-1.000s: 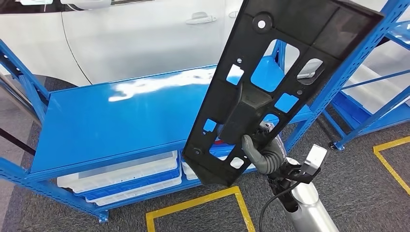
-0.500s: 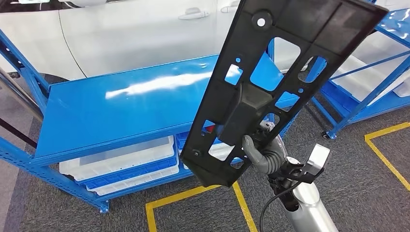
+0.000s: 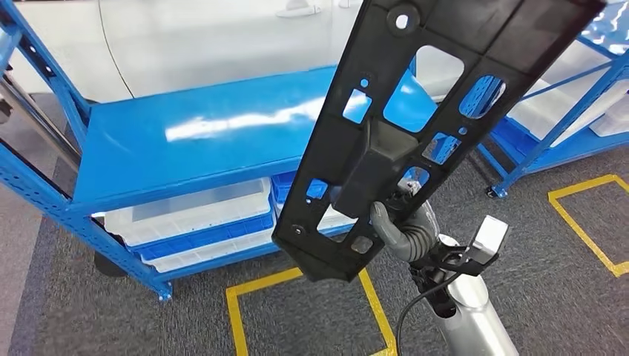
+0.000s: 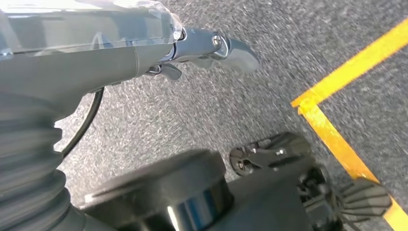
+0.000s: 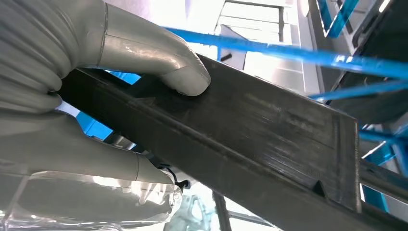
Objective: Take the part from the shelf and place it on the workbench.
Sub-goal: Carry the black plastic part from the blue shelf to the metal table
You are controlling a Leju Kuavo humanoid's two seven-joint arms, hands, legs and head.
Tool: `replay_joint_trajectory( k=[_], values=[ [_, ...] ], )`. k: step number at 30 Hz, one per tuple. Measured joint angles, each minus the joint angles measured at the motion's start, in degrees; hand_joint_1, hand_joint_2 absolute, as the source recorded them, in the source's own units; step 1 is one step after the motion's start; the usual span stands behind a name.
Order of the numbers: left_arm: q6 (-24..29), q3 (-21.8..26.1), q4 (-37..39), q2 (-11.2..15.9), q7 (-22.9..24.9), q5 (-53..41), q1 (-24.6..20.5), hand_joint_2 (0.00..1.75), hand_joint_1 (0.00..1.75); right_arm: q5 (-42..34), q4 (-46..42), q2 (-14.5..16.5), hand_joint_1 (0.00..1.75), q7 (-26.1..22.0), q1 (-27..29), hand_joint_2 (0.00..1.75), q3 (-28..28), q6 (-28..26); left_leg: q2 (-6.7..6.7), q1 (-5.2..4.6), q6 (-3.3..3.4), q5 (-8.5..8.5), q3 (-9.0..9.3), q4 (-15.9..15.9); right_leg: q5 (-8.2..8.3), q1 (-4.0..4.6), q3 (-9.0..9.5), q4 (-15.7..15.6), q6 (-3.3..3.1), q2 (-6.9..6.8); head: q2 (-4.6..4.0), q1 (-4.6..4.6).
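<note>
The part (image 3: 386,159) is a long black plastic panel with several cut-outs. My right hand (image 3: 404,233) grips it near its lower end and holds it up at a tilt in front of the blue shelf (image 3: 200,141). In the right wrist view the grey thumb (image 5: 178,67) presses on the part's (image 5: 250,130) dark ridged edge and the fingers wrap it from the other side. My left hand (image 4: 144,53) hangs over the grey carpet with its fingers out and nothing in them.
White and blue trays (image 3: 193,219) lie on the shelf's lower level. A white car (image 3: 222,37) stands behind the shelf. A second blue rack (image 3: 564,111) stands at the right. Yellow tape (image 3: 297,278) marks squares on the grey carpet.
The whole picture has shifted, so the camera has moved: the shelf sits higher and further right now. The part stays in my right hand at the same tilt.
</note>
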Motion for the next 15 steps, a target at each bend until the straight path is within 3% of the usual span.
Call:
replay_joint_trajectory(
  k=[1, 2, 4, 5, 6, 7, 9, 11, 12, 13, 15],
  values=[
    [0.00, 0.03, 0.00, -0.01, 0.00, 0.01, 0.03, 1.75, 0.00, 0.01, 0.04, 0.00, 1.75, 0.03, -0.06, 1.75, 0.00, 0.01, 0.21, -0.01, 0.54, 0.71, -0.68, -0.03, -1.50, -0.15, -0.58, 1.01, 0.25, 0.04, 0.00, 0.00],
    [0.00, 0.08, 0.00, -0.01, 0.00, 0.02, 0.04, 1.75, 0.00, 0.01, 0.09, 0.01, 1.75, 0.06, -0.12, 1.75, -0.01, 0.00, 0.41, 0.00, 0.96, 1.49, -1.48, -0.09, -4.10, -0.27, -1.45, 3.19, 0.42, 0.07, 0.00, 0.00],
    [-0.03, 0.14, -0.01, -0.01, 0.00, 0.03, 0.02, 1.75, 0.00, 0.02, 0.21, 0.03, 1.75, 0.17, -0.30, 1.75, -0.01, 0.01, 0.65, -0.24, 1.40, 3.00, -3.30, 0.01, -9.99, -0.36, -3.47, 10.52, 0.65, 0.08, 0.00, 0.00],
    [-0.07, 0.16, -0.01, -0.01, 0.00, 0.02, 0.04, 1.75, 0.00, 0.02, 0.31, 0.04, 1.75, 0.22, -0.38, 1.75, -0.02, 0.01, 0.73, -0.39, 1.47, 3.78, -4.29, 0.08, -11.46, -0.36, -4.08, 14.25, 0.72, 0.08, 0.00, 0.00],
    [-0.12, 0.17, -0.01, -0.01, 0.00, 0.01, 0.06, 1.75, 0.00, 0.02, 0.41, 0.04, 1.75, 0.28, -0.44, 1.75, -0.02, 0.00, 0.78, -0.55, 1.48, 4.52, -5.30, 0.16, -11.50, -0.35, -3.98, 16.68, 0.69, 0.08, 0.00, 0.00],
    [-0.19, 0.20, -0.01, 0.00, 0.00, -0.01, 0.06, 1.75, 0.00, 0.00, 0.50, 0.04, 1.75, 0.32, -0.46, 1.75, -0.02, -0.01, 0.81, -0.70, 1.46, 5.23, -6.34, 0.28, -10.41, -0.31, -2.92, 17.20, 0.53, 0.08, 0.00, 0.00],
    [-0.28, 0.25, -0.01, 0.02, 0.04, -0.02, -0.02, 1.75, 0.00, -0.06, 0.55, 0.05, 1.75, 0.38, -0.49, 1.75, -0.03, -0.03, 0.81, -0.94, 1.38, 6.46, -8.04, 0.50, -7.86, 0.00, 2.41, 11.94, -0.28, 0.08, 0.00, 0.00],
    [-0.34, 0.29, -0.01, -0.04, 0.10, 0.00, -0.11, 1.75, 0.00, -0.10, 0.42, 0.13, 1.75, 0.54, -0.53, 1.75, -0.05, -0.03, 0.76, -1.12, 1.02, 7.51, -8.95, 0.61, -8.72, 0.53, 8.94, 3.12, -1.29, -0.09, 0.00, 0.00],
    [-0.35, 0.31, -0.01, -0.07, 0.11, 0.00, -0.12, 1.75, 0.00, -0.09, 0.34, 0.20, 1.75, 0.67, -0.55, 1.75, -0.07, -0.03, 0.78, -1.05, 0.72, 7.99, -9.09, 0.56, -9.50, 0.81, 10.81, 0.19, -1.68, -0.16, 0.00, 0.00],
    [-0.36, 0.32, -0.01, -0.10, 0.11, 0.00, -0.10, 1.75, 0.00, -0.08, 0.27, 0.28, 1.75, 0.80, -0.55, 1.75, -0.08, -0.04, 0.81, -0.96, 0.35, 8.51, -9.17, 0.41, -9.94, 1.04, 11.59, -1.46, -1.97, -0.21, 0.00, -0.01],
    [-0.37, 0.36, -0.01, -0.08, 0.11, -0.01, -0.02, 1.75, 0.00, -0.02, 0.24, 0.40, 1.75, 0.94, -0.57, 1.75, -0.10, -0.05, 0.81, -0.77, -0.35, 8.89, -9.48, 0.31, -8.73, 1.04, 11.10, -2.21, -2.61, -0.27, 0.00, -0.01]
  ],
)
